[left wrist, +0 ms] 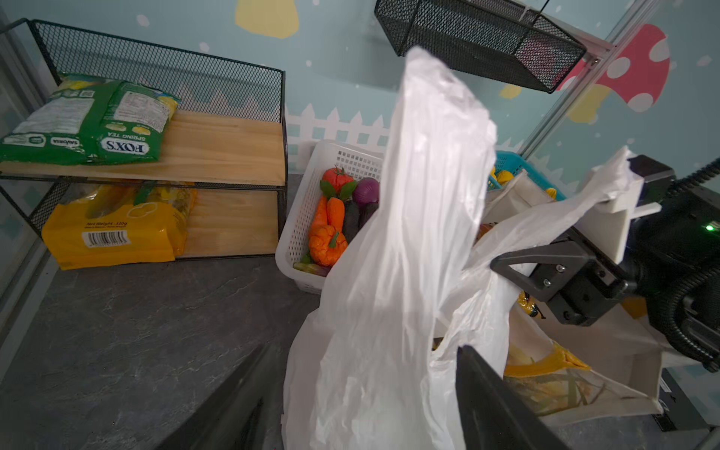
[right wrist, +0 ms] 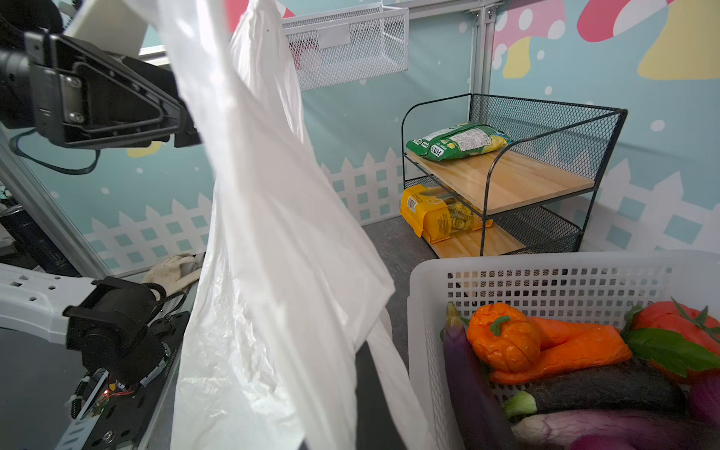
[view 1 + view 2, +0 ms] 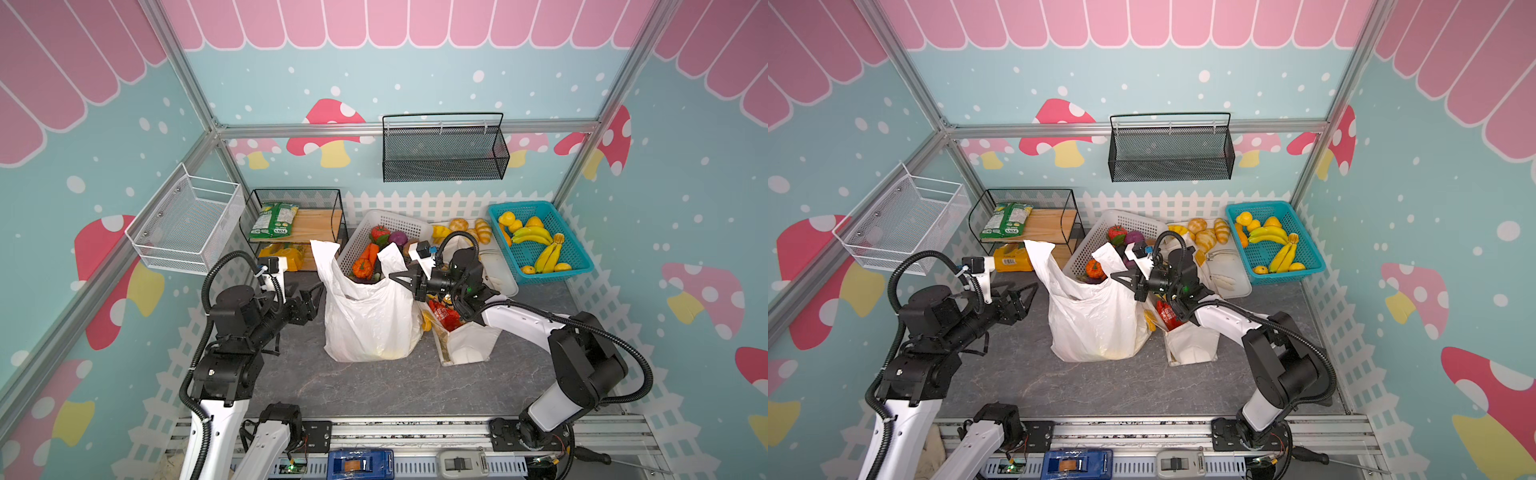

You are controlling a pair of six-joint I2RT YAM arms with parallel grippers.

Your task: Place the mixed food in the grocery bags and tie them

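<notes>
Left gripper [image 3: 319, 296]: jaws spread, nothing in them, up near handle height at the left side of the white plastic bag [image 3: 365, 320]. The bag stands mid-table and something yellow shows through its near bottom.

The bag's left handle [image 3: 325, 254] is free and sticks up just right of and beyond that gripper. Its long axis is near vertical, leaning a bit far-left. The right handle [image 3: 391, 257] also points up, and the right gripper [image 3: 400, 278] looks clamped on it from the right side.

Canvas tote [image 3: 469, 345] touches the bag's right side, with the red packet [image 3: 444, 316] inside it under the right arm.

Likely step: tying. The left arm is clearly nearer the loose handle and needs to go slightly right, closing across the strip.
</notes>
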